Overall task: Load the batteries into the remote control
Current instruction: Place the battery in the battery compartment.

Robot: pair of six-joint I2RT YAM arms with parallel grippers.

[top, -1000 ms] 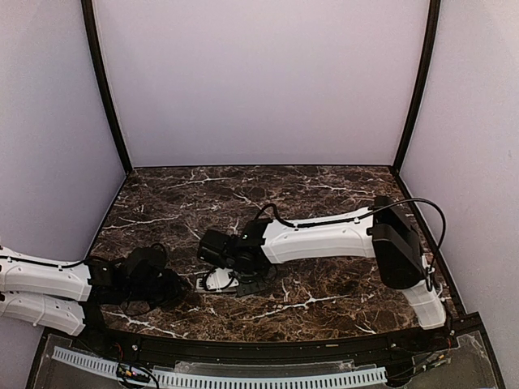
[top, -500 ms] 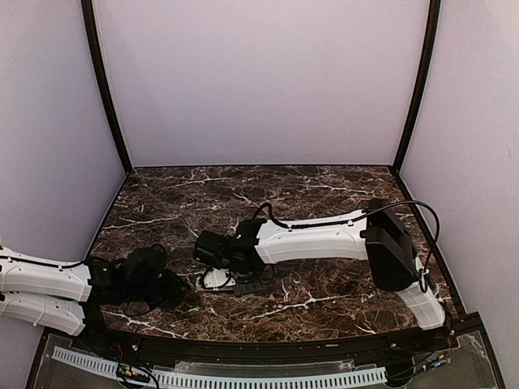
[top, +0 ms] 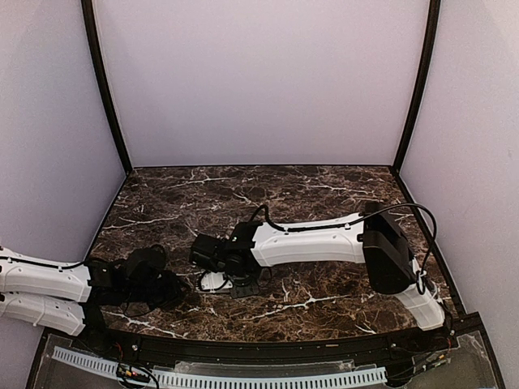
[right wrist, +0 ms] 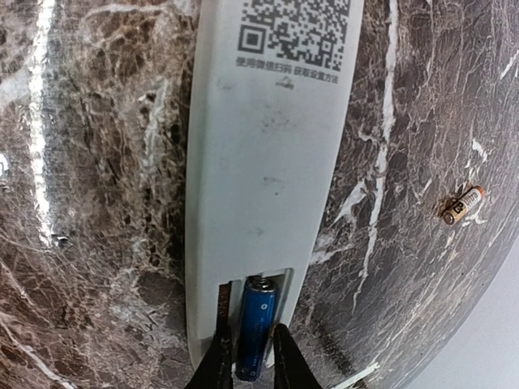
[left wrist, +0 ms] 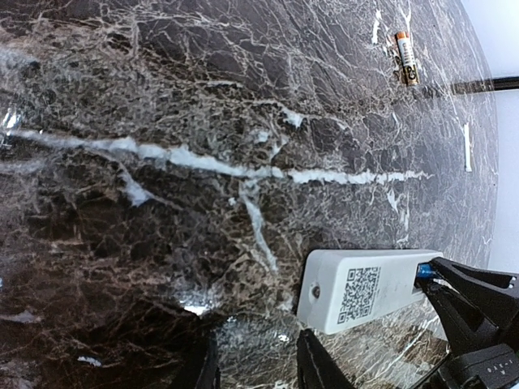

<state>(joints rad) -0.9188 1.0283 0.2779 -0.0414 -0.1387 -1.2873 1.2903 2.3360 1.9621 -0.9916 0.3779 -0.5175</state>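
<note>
While the blue battery (right wrist: 255,316) lies in the end slot of the remote (right wrist: 268,186), along its long axis, I note the right claw (right wrist: 250,356) straddling it closely; gripping or freed, I cannot tell.

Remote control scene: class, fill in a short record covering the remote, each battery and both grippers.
Remote control: lying back up, battery bay open
Blue battery: in the bay
Second battery: loose on the table, apart from the remote
Right gripper: fingertips flank the blue battery; grip unclear
Left gripper: open, empty, near the remote's end
</note>
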